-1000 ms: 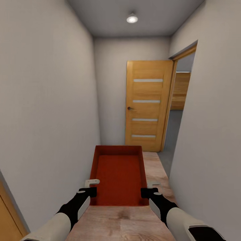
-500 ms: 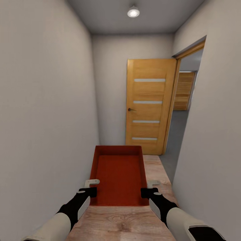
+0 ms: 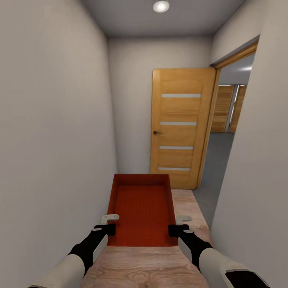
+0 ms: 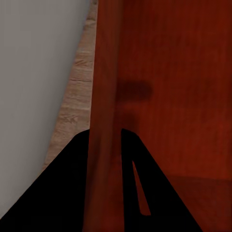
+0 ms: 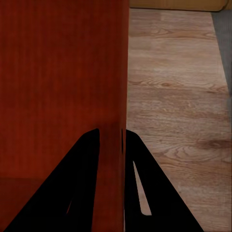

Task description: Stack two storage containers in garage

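Bin ride down the hallway

Shallow orange-red rectangular plastic bin (image 3: 142, 210), nothing inside, left tool (image 3: 105, 226) and right tool (image 3: 179, 226) clamped on its side walls; slatted wooden door (image 3: 180, 126) at 12 o'clock.

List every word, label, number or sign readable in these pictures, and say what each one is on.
None: no readable text in any view.
The orange-red storage container, held at its side walls by the left hand and right hand, is plain.
The wooden door bears only pale horizontal strips, no lettering.

Narrow pale-walled corridor (image 3: 56, 120), wood-plank flooring (image 3: 148, 268), open wooden door (image 3: 180, 124), ceiling light (image 3: 161, 6).
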Controlling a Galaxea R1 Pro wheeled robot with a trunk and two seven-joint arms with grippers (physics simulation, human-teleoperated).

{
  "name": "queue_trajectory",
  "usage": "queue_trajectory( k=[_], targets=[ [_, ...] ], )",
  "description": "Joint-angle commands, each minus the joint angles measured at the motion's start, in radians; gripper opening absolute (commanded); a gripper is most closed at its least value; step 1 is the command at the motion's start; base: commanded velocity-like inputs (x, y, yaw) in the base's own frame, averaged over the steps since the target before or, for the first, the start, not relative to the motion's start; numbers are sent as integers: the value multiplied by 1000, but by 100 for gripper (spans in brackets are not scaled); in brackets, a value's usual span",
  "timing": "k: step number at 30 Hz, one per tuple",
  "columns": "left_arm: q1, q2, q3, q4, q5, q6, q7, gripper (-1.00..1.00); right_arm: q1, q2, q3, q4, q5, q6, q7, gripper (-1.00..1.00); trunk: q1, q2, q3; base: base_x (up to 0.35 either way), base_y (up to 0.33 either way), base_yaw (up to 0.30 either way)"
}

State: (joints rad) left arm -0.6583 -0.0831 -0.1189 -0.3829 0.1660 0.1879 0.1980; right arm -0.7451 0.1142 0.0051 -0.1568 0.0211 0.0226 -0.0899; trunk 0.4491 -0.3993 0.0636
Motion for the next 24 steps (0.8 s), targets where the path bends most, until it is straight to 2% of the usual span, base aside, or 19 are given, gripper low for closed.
queue_trajectory(
  k=[1,9,24],
  targets=[
    [0,2,5,1,3,7,15,-100,0,-4,-17,-4,16,-18,-4,-100,1,-1,0,322,0,0],
    [0,2,5,1,3,7,15,-100,0,-4,-17,-4,16,-17,-4,-100,1,-1,0,322,-20,0],
    [0,2,5,1,3,7,15,-100,0,-3,-17,-4,16,-18,-4,-100,1,-1,0,322,-83,0]
  ],
)
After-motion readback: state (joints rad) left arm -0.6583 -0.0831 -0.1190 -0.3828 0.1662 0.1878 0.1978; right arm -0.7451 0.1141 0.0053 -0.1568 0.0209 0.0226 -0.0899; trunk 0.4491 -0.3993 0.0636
